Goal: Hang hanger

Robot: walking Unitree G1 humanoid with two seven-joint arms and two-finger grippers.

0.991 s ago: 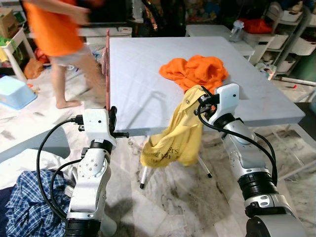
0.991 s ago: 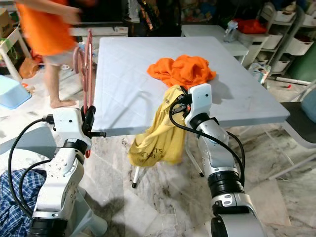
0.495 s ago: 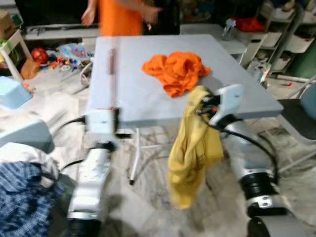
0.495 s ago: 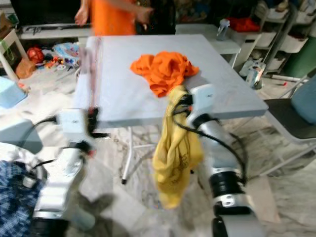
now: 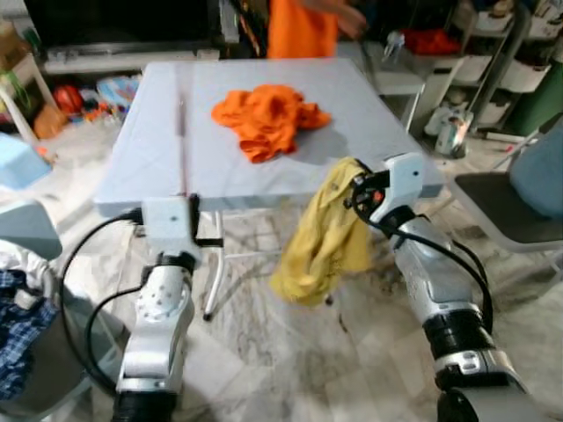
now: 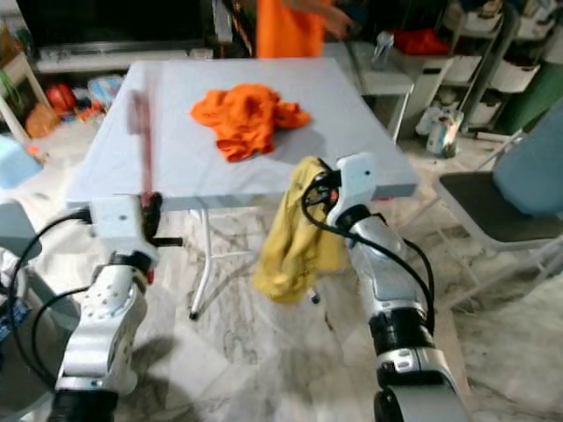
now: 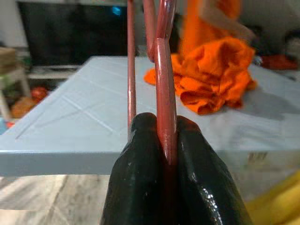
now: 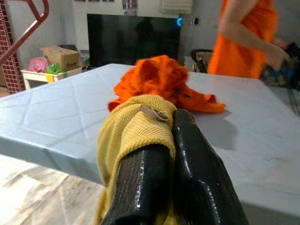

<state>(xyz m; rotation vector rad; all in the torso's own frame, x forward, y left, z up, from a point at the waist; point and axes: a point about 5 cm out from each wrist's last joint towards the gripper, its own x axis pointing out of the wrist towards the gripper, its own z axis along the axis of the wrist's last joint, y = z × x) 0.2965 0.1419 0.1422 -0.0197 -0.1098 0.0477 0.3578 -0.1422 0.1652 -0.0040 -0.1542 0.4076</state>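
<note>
A pale grey worktop stands ahead of the robot on a marbled floor. On it, toward the 12 o'clock side of its middle, lies a crumpled orange garment. Beyond the far edge, at 12 o'clock, a person in an orange top stands by the worktop, blurred. A grey chair sits off at 3 o'clock.

At 2 o'clock from the robot, a yellow shirt hangs down in front of the worktop's near edge, its lower part loose above the floor. The right claw is clamped together on the top of this shirt, cloth bunched over one black finger.

At 10 o'clock, the left claw is raised before the near left corner of the worktop, fingers pressed together on a red hanger. The hanger stands upright above the claw, its thin red bars rising across the view of the worktop; in the head views it is motion-blurred.

At 8 o'clock, low by the robot, lies blue checked cloth.
</note>
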